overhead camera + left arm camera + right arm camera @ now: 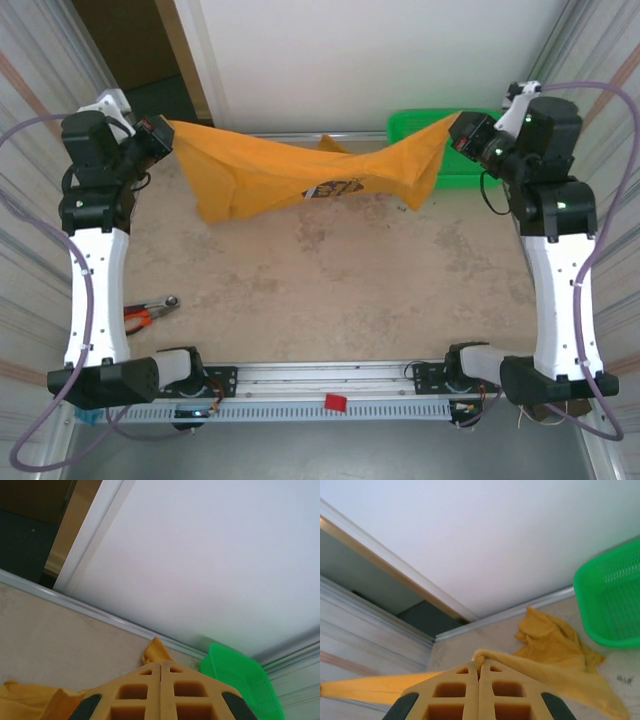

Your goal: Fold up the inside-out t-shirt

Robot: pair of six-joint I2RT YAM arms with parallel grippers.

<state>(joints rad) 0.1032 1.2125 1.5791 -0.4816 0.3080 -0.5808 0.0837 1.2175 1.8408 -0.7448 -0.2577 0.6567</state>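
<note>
Two matching white-and-black arms with lilac cables

We see the left arm (95, 285) and right arm (560, 300) with white shells on the long links, black joint housings and a lilac cable (598, 250) looping beside each. The left gripper (160, 665) and right gripper (479, 662) have tan lattice fingers with square cut-outs.

A green basket (412, 126) sits at the table's (330, 290) far right; red-handled pliers (150, 313) lie near its left edge.
</note>
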